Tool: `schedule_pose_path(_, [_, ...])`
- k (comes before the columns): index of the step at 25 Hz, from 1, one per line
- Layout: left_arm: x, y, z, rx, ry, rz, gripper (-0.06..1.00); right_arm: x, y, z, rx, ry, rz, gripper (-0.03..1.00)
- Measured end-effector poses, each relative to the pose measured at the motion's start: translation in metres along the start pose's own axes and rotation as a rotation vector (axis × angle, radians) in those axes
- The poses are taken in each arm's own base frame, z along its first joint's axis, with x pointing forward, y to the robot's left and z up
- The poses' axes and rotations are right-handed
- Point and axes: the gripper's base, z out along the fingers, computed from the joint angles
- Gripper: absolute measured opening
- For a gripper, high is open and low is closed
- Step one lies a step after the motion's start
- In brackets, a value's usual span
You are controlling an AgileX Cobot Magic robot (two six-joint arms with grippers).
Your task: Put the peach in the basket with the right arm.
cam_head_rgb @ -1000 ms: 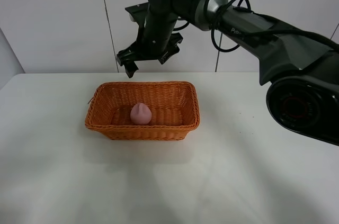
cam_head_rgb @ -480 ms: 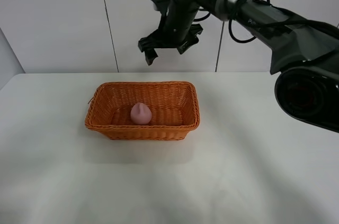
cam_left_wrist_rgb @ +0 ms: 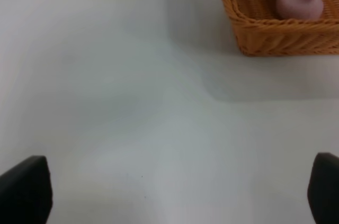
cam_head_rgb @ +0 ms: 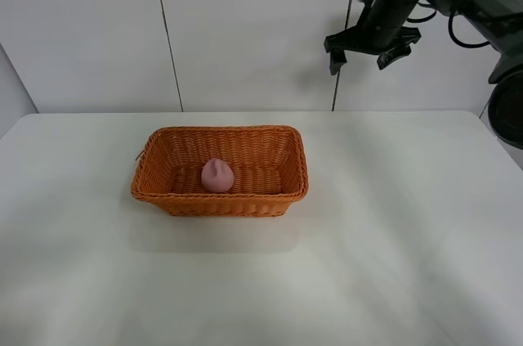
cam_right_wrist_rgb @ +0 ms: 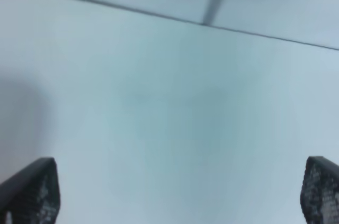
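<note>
Item, the peach: one small pink fruit lying on the floor of the basket, about mid-length and toward the near wall, wholly below the braided rim; the left wrist view confirms it is inside, close to one wall. Item, the basket: orange-brown wicker, upright on the white table, holding nothing else. Task status, by judgement: the placing appears complete, since the fruit rests in its container with nothing touching it; all that may be left is for the arm to go to rest. Item, right gripper: raised high in front of the back wall, well apart from the basket and off to its right in the exterior view; fingers spread wide, nothing between them, touching nothing; its own camera shows only a blank pale surface between the two tips at the frame's edges. Item, left gripper: not seen in the exterior view; in its own camera the tips sit far apart over bare table, empty, with the basket lying ahead of it untouched
</note>
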Motion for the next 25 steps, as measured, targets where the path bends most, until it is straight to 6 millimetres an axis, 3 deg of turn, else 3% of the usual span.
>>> schedule_pose_path(3, [0.0, 0.0, 0.0, 0.0, 0.0, 0.0, 0.99, -0.001, -0.028, 0.0, 0.024, -0.001, 0.048, 0.7])
schedule_pose_path(6, [0.0, 0.0, 0.0, 0.0, 0.0, 0.0, 0.99, -0.001, -0.042, 0.0, 0.036, -0.001, 0.074, 0.7])
schedule_pose_path(12, [0.0, 0.0, 0.0, 0.0, 0.0, 0.0, 0.99, -0.001, -0.056, -0.001, 0.032, -0.003, 0.106, 0.7])
schedule_pose_path(17, [0.0, 0.0, 0.0, 0.0, 0.0, 0.0, 0.99, 0.003, -0.062, -0.022, 0.039, -0.004, 0.116, 0.7])
schedule_pose_path(21, [0.0, 0.0, 0.0, 0.0, 0.0, 0.0, 0.99, 0.022, -0.061, -0.042, 0.04, 0.05, 0.096, 0.7])
schedule_pose_path(25, [0.0, 0.0, 0.0, 0.0, 0.0, 0.0, 0.99, 0.059, -0.059, -0.065, 0.045, 0.139, 0.088, 0.7])
